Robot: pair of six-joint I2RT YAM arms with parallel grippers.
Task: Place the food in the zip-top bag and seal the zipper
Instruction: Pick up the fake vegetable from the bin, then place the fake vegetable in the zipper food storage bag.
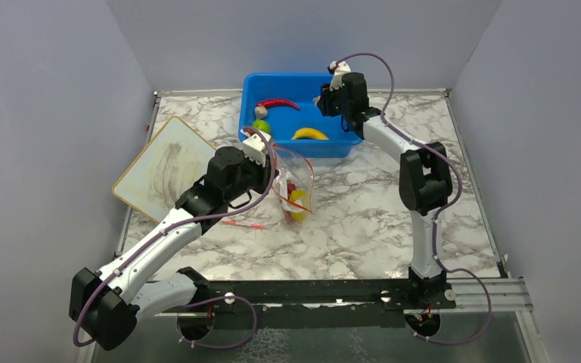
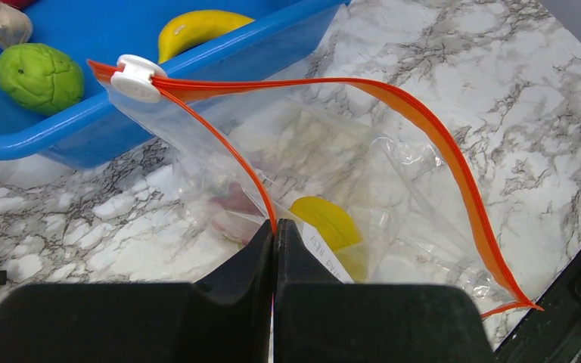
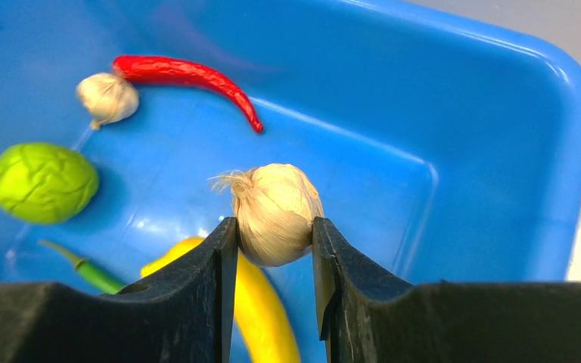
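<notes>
My right gripper point(image 3: 274, 227) is shut on a beige garlic bulb point(image 3: 276, 212) and holds it above the floor of the blue tub point(image 3: 499, 136). In the tub lie a red chili point(image 3: 189, 76), a second garlic bulb point(image 3: 107, 98), a green cabbage point(image 3: 41, 183) and a yellow banana point(image 3: 261, 310). My left gripper point(image 2: 274, 224) is shut on the near orange-red zipper strip point(image 2: 227, 151) of the clear zip-top bag point(image 2: 378, 189). The bag's mouth gapes open, with a white slider point(image 2: 138, 78) at its far end. A yellow-green starfruit point(image 2: 329, 223) lies inside the bag.
A whiteboard-like panel point(image 1: 165, 166) lies at the table's left. A thin red stick point(image 1: 243, 224) lies on the marble in front of the bag. The tub point(image 1: 333, 145) stands at the back centre, touching the bag's far end.
</notes>
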